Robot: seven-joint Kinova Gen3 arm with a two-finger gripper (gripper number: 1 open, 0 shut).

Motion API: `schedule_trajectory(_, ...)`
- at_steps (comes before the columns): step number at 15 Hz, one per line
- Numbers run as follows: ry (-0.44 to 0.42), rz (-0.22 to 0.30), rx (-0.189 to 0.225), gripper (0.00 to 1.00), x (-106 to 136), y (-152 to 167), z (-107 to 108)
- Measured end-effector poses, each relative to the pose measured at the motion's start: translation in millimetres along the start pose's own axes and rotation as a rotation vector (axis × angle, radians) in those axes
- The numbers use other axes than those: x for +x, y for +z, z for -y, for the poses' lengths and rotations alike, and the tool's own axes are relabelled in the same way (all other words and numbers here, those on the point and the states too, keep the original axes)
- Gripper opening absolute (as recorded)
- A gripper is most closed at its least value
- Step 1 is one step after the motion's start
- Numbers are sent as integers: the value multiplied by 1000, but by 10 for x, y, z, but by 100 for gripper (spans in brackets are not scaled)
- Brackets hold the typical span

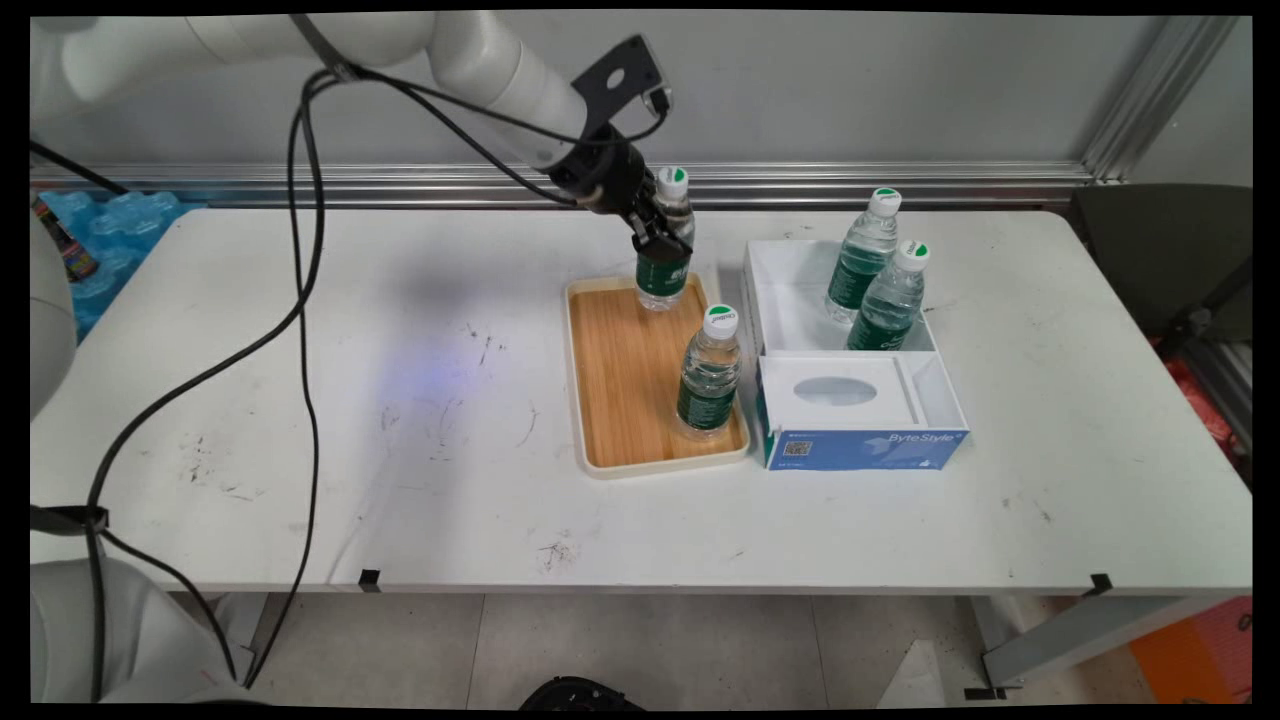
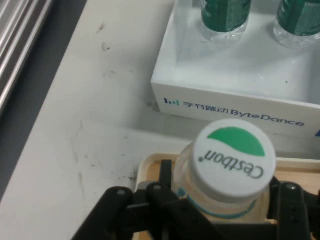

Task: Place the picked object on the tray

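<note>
Claw (image 1: 662,243) pinching a water bottle (image 1: 667,240) that stands at the far end of the wooden tray (image 1: 620,380) on the desk (image 1: 300,400). Second bottle (image 1: 709,373) at tray's near right. Two more bottles (image 1: 862,255) in white box (image 1: 790,300) just right.

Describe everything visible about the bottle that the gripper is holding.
The held bottle is clear plastic holding clear liquid, with a green label and a white cap marked green. It stands upright at the far end of the wooden tray, its base on or just above it. The gripper clasps it from the left, fingers on either side below the cap.
</note>
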Motion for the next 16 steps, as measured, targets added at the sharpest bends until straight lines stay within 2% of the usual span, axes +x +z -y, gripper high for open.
schedule_trajectory(8,24,-52,-29,0,-166,415,82)
schedule_trajectory(14,21,-75,-35,0,-249,562,112)
schedule_trajectory(15,20,-77,-34,100,-268,576,115)
schedule_trajectory(16,20,-79,-35,100,-278,587,117)
